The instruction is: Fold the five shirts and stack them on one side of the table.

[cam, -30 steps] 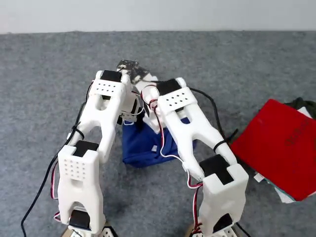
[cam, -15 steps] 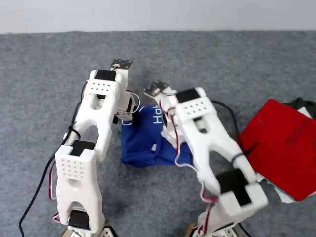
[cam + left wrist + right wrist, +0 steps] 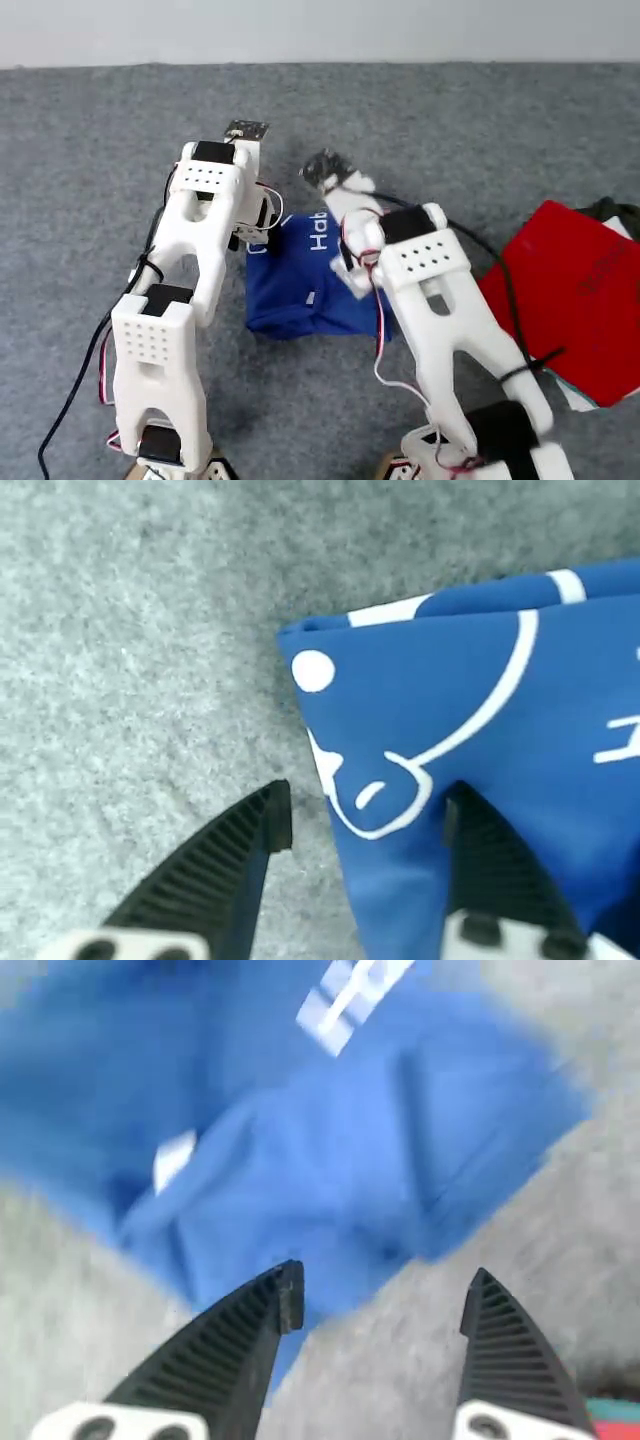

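Note:
A folded blue shirt (image 3: 300, 280) with white print lies on the grey table between my two arms. My left gripper (image 3: 365, 825) stands open low over the shirt's (image 3: 490, 720) corner, one finger on the blue cloth and the other over bare table. My right gripper (image 3: 385, 1305) hangs open above the shirt's (image 3: 300, 1130) opposite edge, with nothing between its fingers. In the high view the right arm (image 3: 420, 260) covers part of the shirt's right side.
A red folded shirt (image 3: 575, 295) tops a pile at the table's right edge, with dark and white cloth (image 3: 615, 213) peeking out beneath it. Grey carpet-like table (image 3: 90, 180) stretches free to the left and back. Cables trail along both arms.
My right arm has lifted and swung rightward off the blue shirt, uncovering its printed top. The left arm shifted slightly left at first and has since kept still.

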Robot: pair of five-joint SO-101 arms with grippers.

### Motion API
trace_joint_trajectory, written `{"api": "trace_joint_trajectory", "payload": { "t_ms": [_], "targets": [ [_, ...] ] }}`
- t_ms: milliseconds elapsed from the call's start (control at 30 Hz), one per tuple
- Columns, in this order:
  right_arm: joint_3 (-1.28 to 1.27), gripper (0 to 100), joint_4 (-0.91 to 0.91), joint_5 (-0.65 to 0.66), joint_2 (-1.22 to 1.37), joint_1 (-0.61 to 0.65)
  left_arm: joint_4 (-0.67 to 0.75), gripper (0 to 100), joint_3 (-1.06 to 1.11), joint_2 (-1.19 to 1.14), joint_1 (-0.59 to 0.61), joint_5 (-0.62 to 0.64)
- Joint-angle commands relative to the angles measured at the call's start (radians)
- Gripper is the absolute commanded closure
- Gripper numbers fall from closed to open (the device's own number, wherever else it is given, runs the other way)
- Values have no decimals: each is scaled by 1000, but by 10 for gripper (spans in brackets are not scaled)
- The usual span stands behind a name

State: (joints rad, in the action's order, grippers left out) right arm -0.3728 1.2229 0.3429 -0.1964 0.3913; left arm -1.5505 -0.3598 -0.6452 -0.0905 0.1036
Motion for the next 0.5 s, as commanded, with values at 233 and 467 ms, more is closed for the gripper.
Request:
{"api": "trace_joint_trajectory", "payload": {
  "t_ms": [233,467],
  "targets": [
    [528,732,-4,-26,473,8,8,754,-10,14,23,6],
    [868,732,124,-25,756,18,6,754,-8,6,18,6]
  ]
}}
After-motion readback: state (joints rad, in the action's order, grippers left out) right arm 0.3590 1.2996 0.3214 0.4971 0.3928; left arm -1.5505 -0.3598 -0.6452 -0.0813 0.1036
